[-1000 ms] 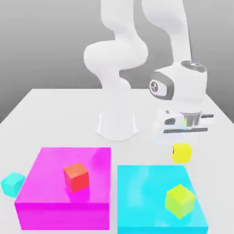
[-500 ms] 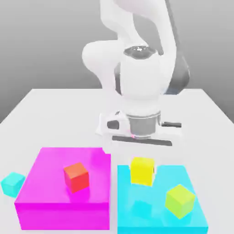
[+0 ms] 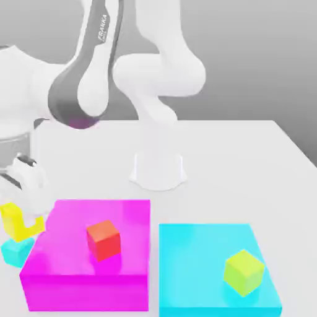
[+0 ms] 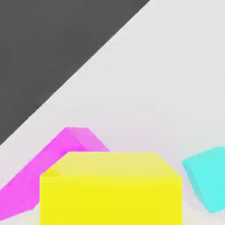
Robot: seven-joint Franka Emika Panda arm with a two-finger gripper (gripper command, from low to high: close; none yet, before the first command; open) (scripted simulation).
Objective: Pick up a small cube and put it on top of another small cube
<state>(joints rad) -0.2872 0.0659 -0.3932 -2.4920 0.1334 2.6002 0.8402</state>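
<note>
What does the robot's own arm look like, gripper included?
The arm is glossy white with rounded, bulging segments. One link carries a dark grey, rounded panel with FRANKA lettered on it in pale letters. Nearer the hand there is a grey band. The gripper has a white body with dark parts. I can make out no cables.
</note>
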